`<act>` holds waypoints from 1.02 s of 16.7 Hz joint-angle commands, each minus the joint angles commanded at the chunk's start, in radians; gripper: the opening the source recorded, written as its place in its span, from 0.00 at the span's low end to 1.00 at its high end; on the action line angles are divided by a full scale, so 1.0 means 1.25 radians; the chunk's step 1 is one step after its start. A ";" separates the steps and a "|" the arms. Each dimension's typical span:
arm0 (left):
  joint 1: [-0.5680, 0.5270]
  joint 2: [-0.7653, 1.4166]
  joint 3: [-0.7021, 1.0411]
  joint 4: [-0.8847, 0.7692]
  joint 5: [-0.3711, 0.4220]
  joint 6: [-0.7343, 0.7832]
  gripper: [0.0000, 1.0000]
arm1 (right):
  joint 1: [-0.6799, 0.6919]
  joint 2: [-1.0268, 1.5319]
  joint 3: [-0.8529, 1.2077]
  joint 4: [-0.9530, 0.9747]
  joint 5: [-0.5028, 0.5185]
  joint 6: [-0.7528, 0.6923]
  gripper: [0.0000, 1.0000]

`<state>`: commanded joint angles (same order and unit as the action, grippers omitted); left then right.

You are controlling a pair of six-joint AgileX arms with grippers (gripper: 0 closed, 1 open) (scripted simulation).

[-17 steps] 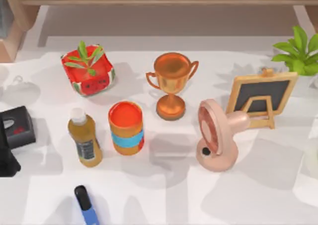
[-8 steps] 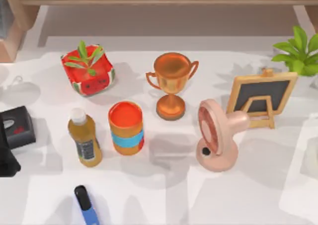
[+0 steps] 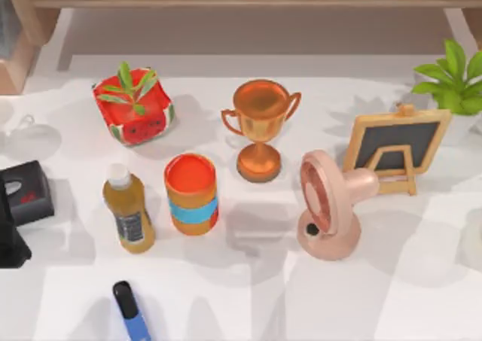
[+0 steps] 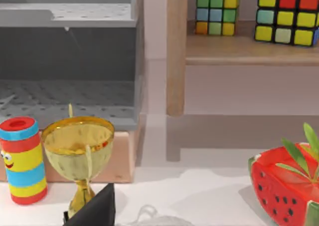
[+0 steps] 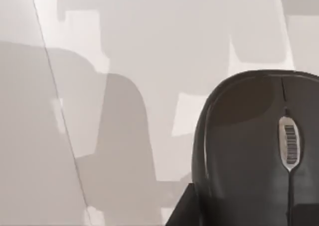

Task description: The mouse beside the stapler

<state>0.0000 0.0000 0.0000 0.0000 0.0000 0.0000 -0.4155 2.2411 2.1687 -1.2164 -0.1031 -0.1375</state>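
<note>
Right wrist view: the right arm hangs low over the white counter (image 5: 124,61), its camera looking straight down on the black mouse (image 5: 259,151). The mouse lies flat on the bare counter, scroll wheel up, right under the wrist. I can't tell whether the right gripper is released or clenched, nor where on the counter this spot is.

The left arm sits low at the left side, looking across to the far wooden shelf (image 4: 244,49) with its puzzle cubes (image 4: 286,14). Closer in are a gold trophy (image 4: 79,151), a striped toy can (image 4: 22,161) and the watermelon planter (image 4: 284,183). A dark wedge (image 4: 94,208) pokes in close to the lens. I can't tell the left gripper's state either.

From above: a black device with a red mark (image 3: 26,190) at the left edge, a juice bottle (image 3: 128,213), an orange can (image 3: 191,194), a copper trophy (image 3: 260,126), a pink fan (image 3: 327,205), a small chalkboard (image 3: 395,145), a potted plant (image 3: 452,77), and a black-and-blue marker (image 3: 129,309) at the near edge.

Since a second ago nothing on the counter has moved, but the shadow patches on the right side have shifted.
</note>
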 joint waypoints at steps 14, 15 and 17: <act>0.000 0.000 0.000 0.000 0.000 0.000 1.00 | 0.637 -0.261 -0.270 0.142 0.030 0.633 0.00; 0.000 0.000 0.000 0.000 0.000 0.000 1.00 | 0.716 -0.265 -0.282 0.155 0.039 0.672 0.00; 0.000 0.000 0.000 0.000 0.000 0.000 1.00 | 0.867 -0.259 -0.310 0.177 0.060 0.749 0.00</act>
<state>0.0000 0.0000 0.0000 0.0000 0.0000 0.0000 0.6683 1.9172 1.7815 -0.9956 -0.0280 0.7992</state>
